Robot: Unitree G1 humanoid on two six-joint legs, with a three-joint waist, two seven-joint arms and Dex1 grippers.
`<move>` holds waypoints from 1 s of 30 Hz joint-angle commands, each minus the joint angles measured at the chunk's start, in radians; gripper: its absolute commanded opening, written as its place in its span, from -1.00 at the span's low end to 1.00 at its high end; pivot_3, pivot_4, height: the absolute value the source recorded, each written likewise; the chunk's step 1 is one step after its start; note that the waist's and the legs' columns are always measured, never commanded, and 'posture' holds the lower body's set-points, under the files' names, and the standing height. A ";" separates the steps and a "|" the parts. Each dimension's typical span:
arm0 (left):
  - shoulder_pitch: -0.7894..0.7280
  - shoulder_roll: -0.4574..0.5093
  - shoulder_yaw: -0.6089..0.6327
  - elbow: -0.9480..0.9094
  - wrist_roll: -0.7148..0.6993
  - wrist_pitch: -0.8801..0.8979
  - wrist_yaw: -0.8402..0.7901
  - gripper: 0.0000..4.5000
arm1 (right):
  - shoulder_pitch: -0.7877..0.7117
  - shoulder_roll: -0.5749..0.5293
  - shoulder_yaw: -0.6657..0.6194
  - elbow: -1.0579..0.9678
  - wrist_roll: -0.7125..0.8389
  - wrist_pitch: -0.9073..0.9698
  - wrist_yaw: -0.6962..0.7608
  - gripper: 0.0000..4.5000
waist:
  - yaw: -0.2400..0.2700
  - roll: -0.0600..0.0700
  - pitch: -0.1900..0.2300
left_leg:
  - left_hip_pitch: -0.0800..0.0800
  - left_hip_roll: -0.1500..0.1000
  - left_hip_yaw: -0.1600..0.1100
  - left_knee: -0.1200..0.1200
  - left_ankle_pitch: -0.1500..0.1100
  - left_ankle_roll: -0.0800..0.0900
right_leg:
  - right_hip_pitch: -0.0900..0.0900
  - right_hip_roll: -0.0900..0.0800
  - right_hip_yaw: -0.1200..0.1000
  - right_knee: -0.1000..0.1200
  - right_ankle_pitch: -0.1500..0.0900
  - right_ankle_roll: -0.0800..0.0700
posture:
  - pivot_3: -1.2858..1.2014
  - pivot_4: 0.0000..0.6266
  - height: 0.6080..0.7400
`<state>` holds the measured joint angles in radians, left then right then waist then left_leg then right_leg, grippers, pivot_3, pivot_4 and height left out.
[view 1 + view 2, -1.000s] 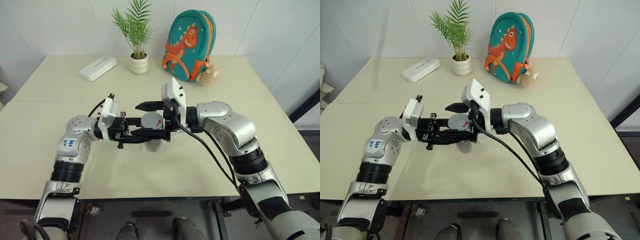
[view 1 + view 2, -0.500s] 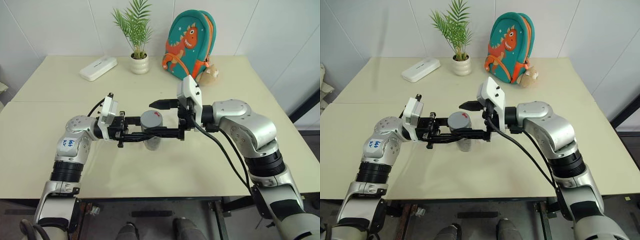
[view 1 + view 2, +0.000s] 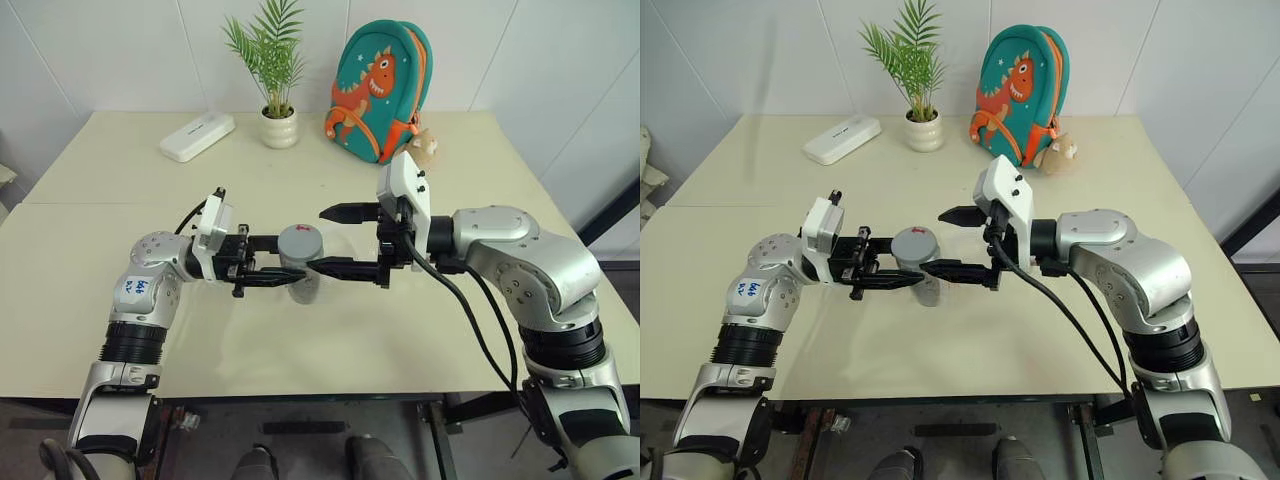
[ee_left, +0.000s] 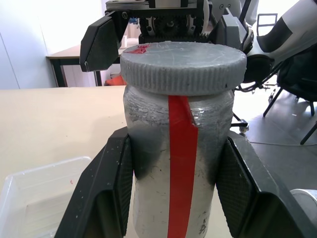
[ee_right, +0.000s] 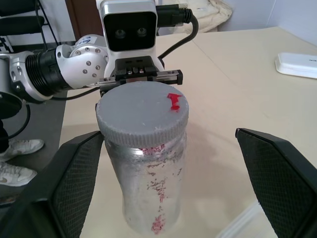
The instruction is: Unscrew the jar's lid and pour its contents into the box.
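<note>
**Jar braced, lid still on**

The left gripper (image 3: pixel 268 275) is clamped on the jar (image 3: pixel 301 281), holding it upright above the tabletop (image 3: pixel 120 190), presumably so the lid (image 3: pixel 300 241) can be turned. The right gripper (image 3: pixel 345 240) stands spread wide, a fingertip on either side of the lid, not touching it. The box (image 4: pixel 34 196) lies below.

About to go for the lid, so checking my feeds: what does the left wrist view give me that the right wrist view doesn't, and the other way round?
Left wrist view: the left gripper shut on the jar, the red strip down the jar's side, and the clear box on the table. Right wrist view: the lid seen from its flat top, the right gripper open wide with its fingers clear of the jar, and the white case further off. Both: the jar upright with the grey lid on.
</note>
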<state>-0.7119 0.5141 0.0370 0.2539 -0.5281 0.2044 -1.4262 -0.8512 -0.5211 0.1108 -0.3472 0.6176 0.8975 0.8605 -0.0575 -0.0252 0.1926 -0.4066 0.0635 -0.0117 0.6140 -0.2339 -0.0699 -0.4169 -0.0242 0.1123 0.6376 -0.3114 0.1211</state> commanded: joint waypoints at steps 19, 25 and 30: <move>-0.058 -0.008 0.002 0.036 0.011 -0.004 0.006 -0.13 | -0.023 0.014 -0.013 -0.102 0.095 0.027 -0.011 0.99 | 0.001 0.000 0.000 | 0.000 0.000 0.000 0.000 0.000 0.000 | 0.000 0.000 0.000 0.000 0.000 0.000 | 0.03 -0.52 1.00; -0.075 0.002 -0.001 0.057 0.019 -0.013 -0.004 -0.13 | -0.027 0.006 -0.015 -0.089 0.082 0.010 -0.023 0.99 | 0.000 0.000 0.000 | 0.000 0.000 0.000 0.000 0.000 0.000 | 0.000 0.000 0.000 0.000 0.000 0.000 | 0.03 -0.52 1.00; -0.070 0.002 -0.015 0.055 0.032 -0.030 -0.019 -0.13 | -0.054 0.051 0.004 -0.045 0.048 -0.027 -0.056 0.99 | 0.000 0.000 0.000 | 0.000 0.000 0.000 0.000 0.000 0.000 | 0.000 0.000 0.000 0.000 0.000 0.000 | 0.03 -0.52 1.00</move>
<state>-0.7624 0.5103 0.0191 0.3274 -0.4988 0.1937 -1.4359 -0.8805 -0.4811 0.1140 -0.3823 0.6702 0.8980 0.8144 -0.0576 -0.0253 0.1926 -0.4068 0.0637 -0.0119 0.6141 -0.2339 -0.0697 -0.4170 -0.0240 0.1122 0.6378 -0.3116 0.1210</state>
